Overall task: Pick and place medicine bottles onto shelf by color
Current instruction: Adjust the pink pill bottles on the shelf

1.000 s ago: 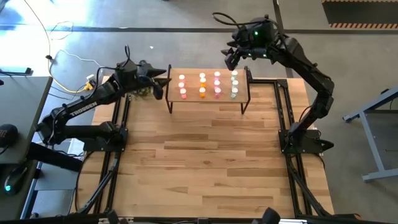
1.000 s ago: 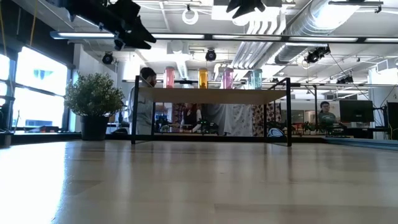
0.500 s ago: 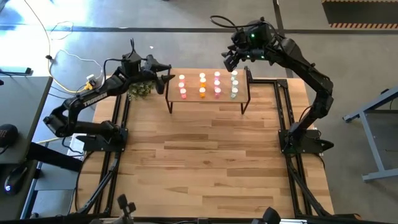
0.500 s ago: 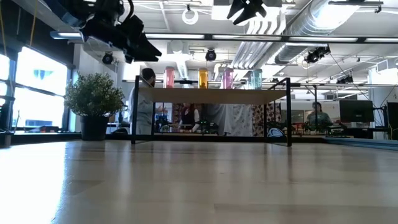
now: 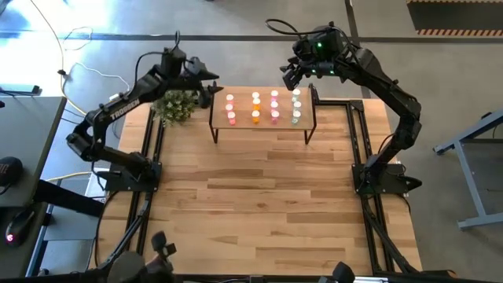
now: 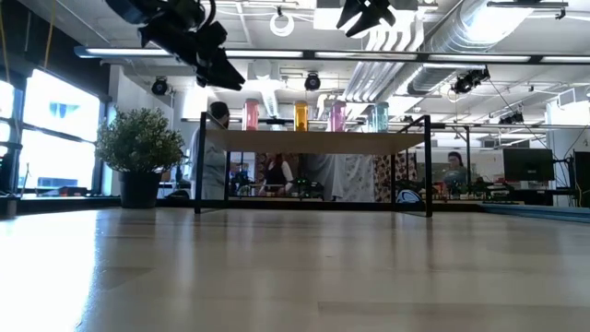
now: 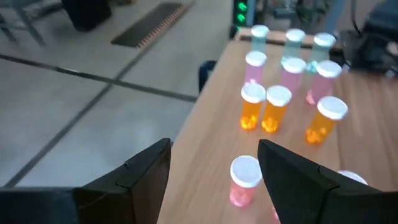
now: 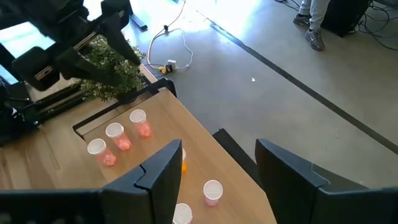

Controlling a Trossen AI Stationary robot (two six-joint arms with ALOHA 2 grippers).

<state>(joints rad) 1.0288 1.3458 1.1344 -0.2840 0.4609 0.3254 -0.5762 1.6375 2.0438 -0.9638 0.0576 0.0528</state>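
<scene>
The shelf [image 5: 245, 111] stands at the table's far middle on thin black legs. The medicine bottles stand upright on it in colour columns: pale red [image 5: 230, 108], orange [image 5: 255, 108], pink [image 5: 274, 107] and green [image 5: 295, 108]. They also show in the low view [image 6: 301, 115] and the left wrist view [image 7: 268, 109]. My left gripper [image 5: 211, 82] hovers open and empty above the shelf's far left corner [image 7: 214, 147]. My right gripper [image 5: 289, 75] hovers open and empty above the shelf's far right [image 8: 217, 147], high in the low view [image 6: 369, 13].
A potted green plant [image 5: 176, 107] stands left of the shelf, below my left arm. The wide wooden tabletop [image 5: 259, 204] lies in front of the shelf. Beyond the far edge is grey floor with cables [image 8: 174, 43]. People show in the room behind [image 6: 214, 157].
My left gripper has gone toward the table's far edge, from beside the shelf's left end to above its far left corner, the arm swinging back off the plant. It has stayed open. The bottles have not moved.
</scene>
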